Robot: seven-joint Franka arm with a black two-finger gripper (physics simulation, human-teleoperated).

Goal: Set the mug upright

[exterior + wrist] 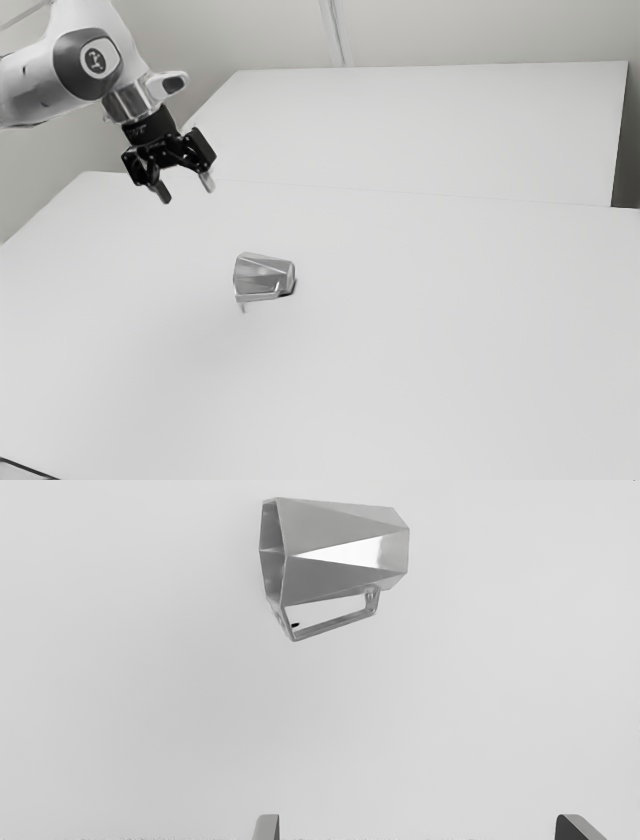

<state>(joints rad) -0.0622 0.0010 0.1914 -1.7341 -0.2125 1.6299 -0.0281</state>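
The end effector (187,193) is wide open, holding nothing. Below and ahead of it, well apart, the mug (264,277) lies sideways on the bench (400,360), handle perhaps touching down; grasping, righting and releasing it remain.

We saw a broad, smooth white tabletop (420,370), a second flat white surface (430,130) adjoining it, and a plain pale-grey wall (480,32) behind, all softly lit.
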